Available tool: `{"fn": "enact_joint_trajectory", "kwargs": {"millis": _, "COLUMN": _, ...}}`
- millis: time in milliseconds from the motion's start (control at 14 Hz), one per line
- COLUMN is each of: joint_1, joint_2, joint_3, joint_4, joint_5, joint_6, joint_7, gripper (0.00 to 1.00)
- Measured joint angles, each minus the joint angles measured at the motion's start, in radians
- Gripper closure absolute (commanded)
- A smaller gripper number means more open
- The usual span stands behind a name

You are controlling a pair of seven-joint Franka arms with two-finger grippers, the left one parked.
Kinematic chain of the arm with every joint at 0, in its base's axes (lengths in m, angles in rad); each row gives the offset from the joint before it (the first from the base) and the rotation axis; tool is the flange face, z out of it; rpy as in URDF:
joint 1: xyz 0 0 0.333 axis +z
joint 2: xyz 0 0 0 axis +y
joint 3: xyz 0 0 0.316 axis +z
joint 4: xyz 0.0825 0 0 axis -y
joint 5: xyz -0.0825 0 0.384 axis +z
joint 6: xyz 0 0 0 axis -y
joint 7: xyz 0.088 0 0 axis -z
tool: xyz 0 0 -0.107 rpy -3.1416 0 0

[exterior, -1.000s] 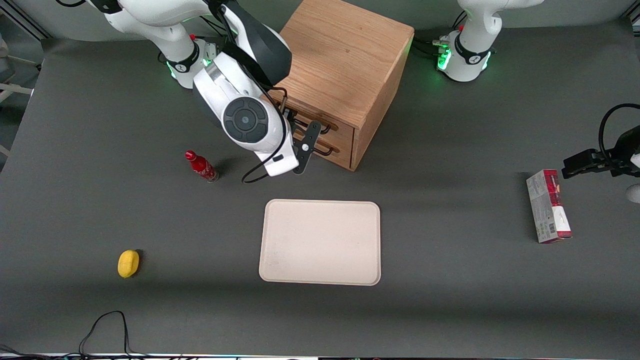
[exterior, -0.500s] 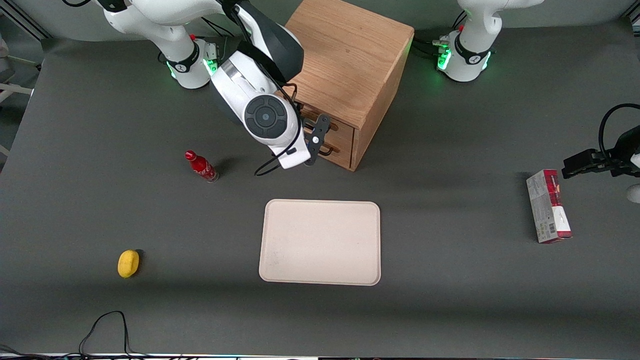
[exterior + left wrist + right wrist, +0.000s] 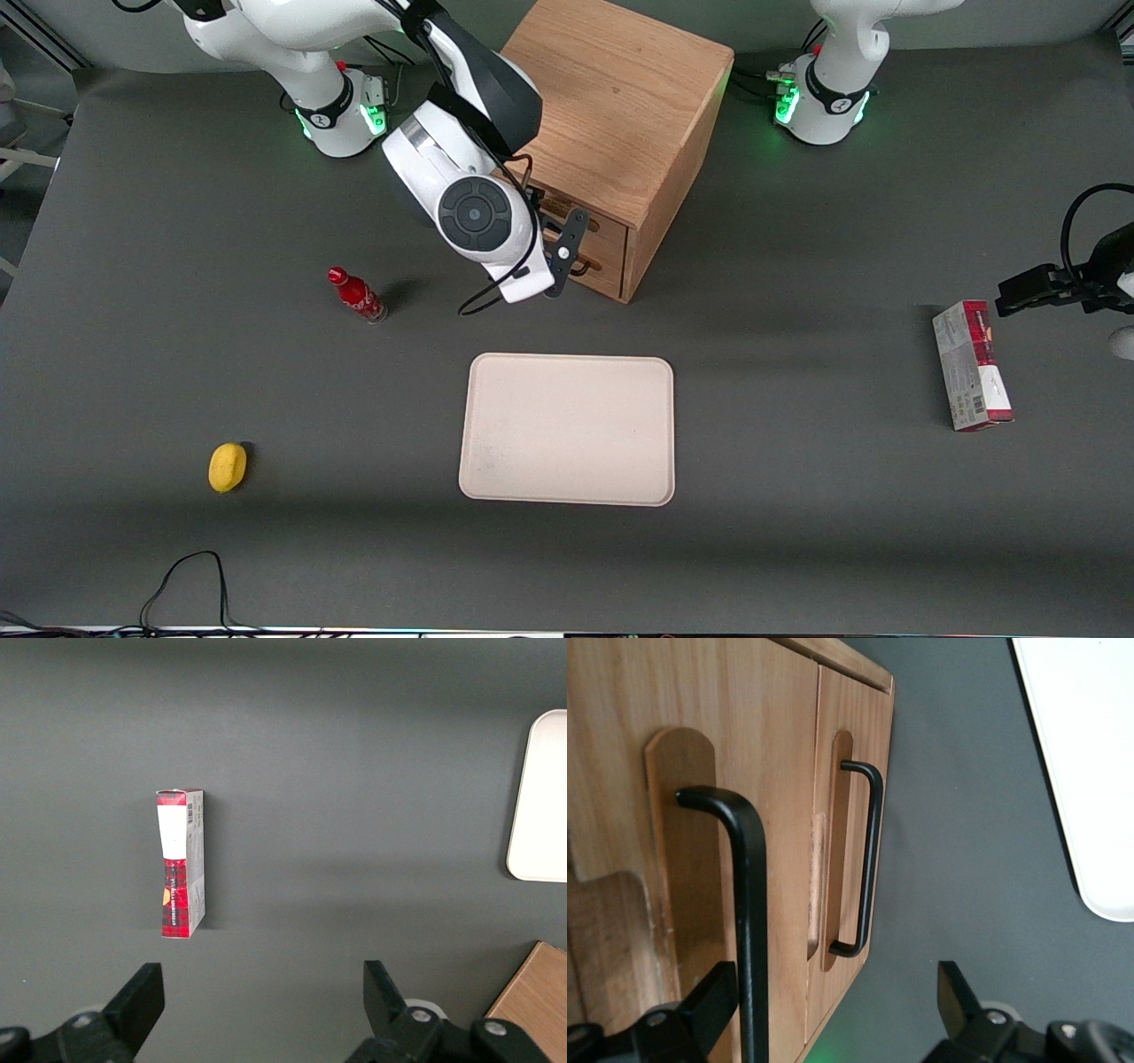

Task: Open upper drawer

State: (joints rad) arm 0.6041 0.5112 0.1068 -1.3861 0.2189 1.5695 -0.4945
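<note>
The oak cube cabinet (image 3: 611,115) stands near the arms' bases. Its upper drawer (image 3: 775,771) looks shut, and its long black handle (image 3: 749,904) runs close to my camera. The lower twin drawer (image 3: 852,718) with its own black handle (image 3: 866,859) sits under it, nearer the table. My right gripper (image 3: 833,997) is open in front of the drawer fronts. The upper handle lies inside the gap, right beside one finger (image 3: 709,1001). In the front view the gripper (image 3: 567,250) is against the cabinet front, and the arm hides most of the upper handle (image 3: 554,209).
A cream tray (image 3: 567,430) lies nearer the front camera than the cabinet and shows in the right wrist view (image 3: 1090,753). A red bottle (image 3: 356,295) stands beside the arm. A yellow lemon (image 3: 227,467) lies toward the working arm's end. A red box (image 3: 972,365) lies toward the parked arm's end.
The right arm has swung toward the cabinet, and the gripper has closed in on the drawer fronts. The drawers and other objects have not moved.
</note>
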Motion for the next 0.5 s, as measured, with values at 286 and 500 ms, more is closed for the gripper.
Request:
{"fn": "enact_joint_trajectory", "kwargs": {"millis": 286, "joint_1": 0.001, "joint_2": -0.004, "joint_3": -0.001, "joint_4": -0.040, "joint_5": 0.006, "joint_6": 0.037, "joint_7": 0.000, "gripper": 0.00}}
{"fn": "enact_joint_trajectory", "kwargs": {"millis": 500, "joint_1": 0.001, "joint_2": -0.013, "joint_3": -0.002, "joint_4": -0.065, "joint_5": 0.010, "joint_6": 0.066, "joint_7": 0.000, "gripper": 0.00}}
